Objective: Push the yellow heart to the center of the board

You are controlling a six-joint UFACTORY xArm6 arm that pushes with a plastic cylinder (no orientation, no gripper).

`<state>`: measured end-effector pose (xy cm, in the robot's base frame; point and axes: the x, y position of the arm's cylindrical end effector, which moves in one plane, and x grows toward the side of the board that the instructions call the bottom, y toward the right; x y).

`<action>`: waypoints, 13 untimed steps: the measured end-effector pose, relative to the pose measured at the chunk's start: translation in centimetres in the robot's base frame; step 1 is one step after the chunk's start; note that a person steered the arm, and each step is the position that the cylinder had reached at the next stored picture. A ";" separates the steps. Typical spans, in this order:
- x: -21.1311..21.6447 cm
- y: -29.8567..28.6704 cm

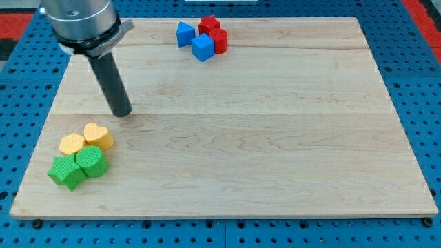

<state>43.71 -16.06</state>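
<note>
My tip [122, 112] rests on the wooden board [275, 151] in its left part, somewhat above the board's mid-height in the view. There is no claw on this arm, so no wide or narrow state can be told: the arm ends in a plain dark rod [110, 79], leaning slightly, which comes down from a grey metal housing [79, 21] at the view's top left.

The yellow heart [98, 136] lies just below my tip and a little toward the view's left, close to it but apart from it, with bare wood between the two. It sits near the board's left edge, far from the centre of the board, which lies well off toward the view's right of my tip.

Touching the heart on its left and slightly lower is a second yellow block [72, 144], its shape hard to make out. Below these, farther from my tip, a green cylinder [90, 161] presses against both yellow blocks, and a green block [67, 171] with a ridged outline sits against the cylinder on its left.

Well apart from my tip, toward the view's top and right, four blocks cluster near the board's upper edge: a blue block [184, 33], a blue cube [203, 47], a red block [209, 25] and a red cylinder [219, 40], all close together or touching.

The board lies on a blue perforated table [427, 89].
</note>
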 end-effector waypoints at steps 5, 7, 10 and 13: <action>-15.3 -3.9; -24.5 0.6; -8.9 -7.8; 6.9 -9.5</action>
<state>50.60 -25.55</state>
